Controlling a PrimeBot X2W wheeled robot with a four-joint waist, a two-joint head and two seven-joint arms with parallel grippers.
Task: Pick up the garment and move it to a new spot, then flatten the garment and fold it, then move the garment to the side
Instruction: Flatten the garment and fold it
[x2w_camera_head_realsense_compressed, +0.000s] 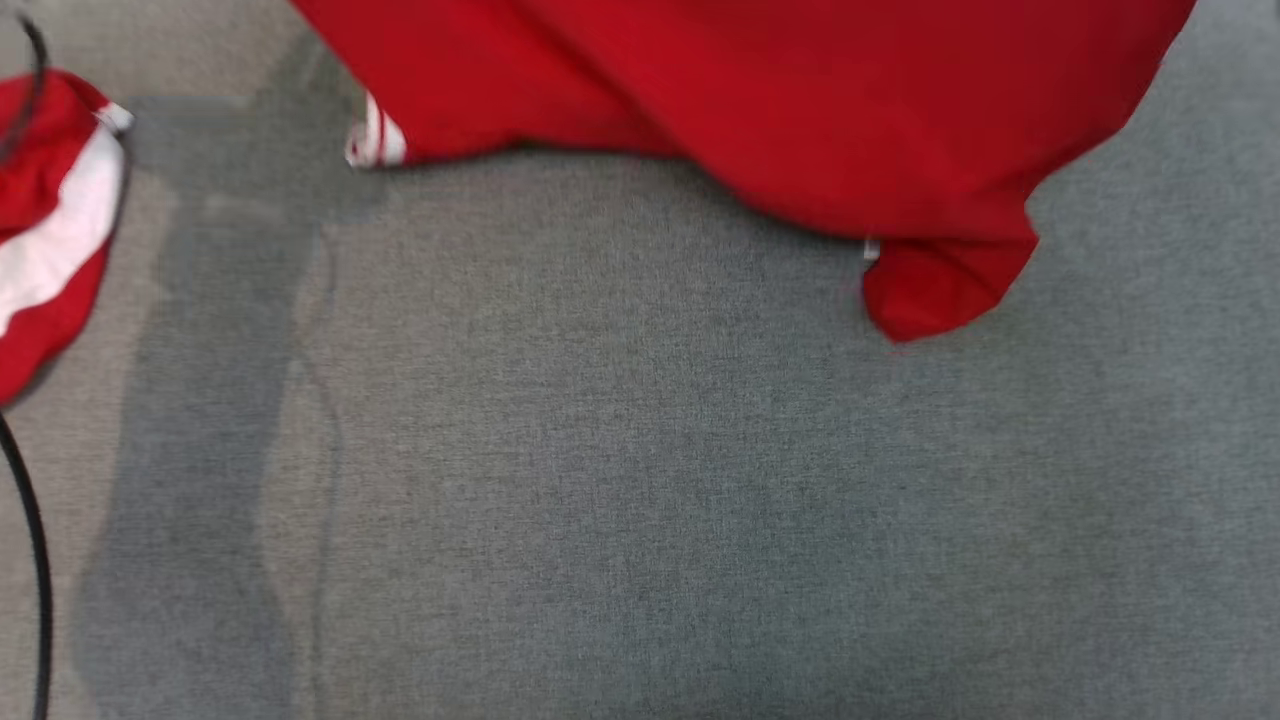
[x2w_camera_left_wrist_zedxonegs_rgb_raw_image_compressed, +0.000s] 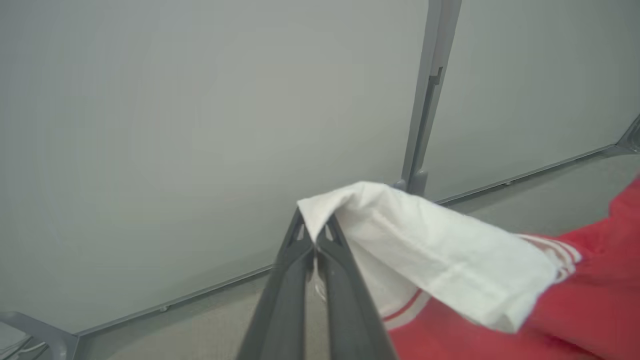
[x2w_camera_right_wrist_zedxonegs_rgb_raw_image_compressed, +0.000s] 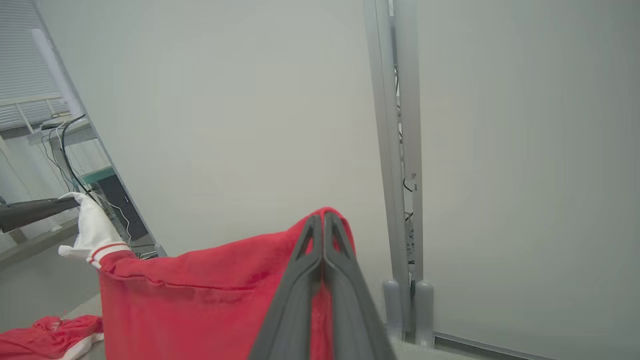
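The red-and-white fabric garment (x2w_camera_head_realsense_compressed: 760, 90) hangs above the grey woven tabletop (x2w_camera_head_realsense_compressed: 640, 480), left gripper (x2w_camera_left_wrist_zedxonegs_rgb_raw_image_compressed: 316, 226) fingers clamped on its white edge, right gripper (x2w_camera_right_wrist_zedxonegs_rgb_raw_image_compressed: 323, 220) fingers shut on its red edge, and either shallow pinch could slip, dropping it crumpled.

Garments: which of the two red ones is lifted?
The big garment across the head view's top, pinched by left gripper and right gripper; the other garment lies at the left edge.

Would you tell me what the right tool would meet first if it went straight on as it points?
Beyond the garment it grips, the right tool would likely meet the pale wall panel, left of the grey post; depth is unclear.
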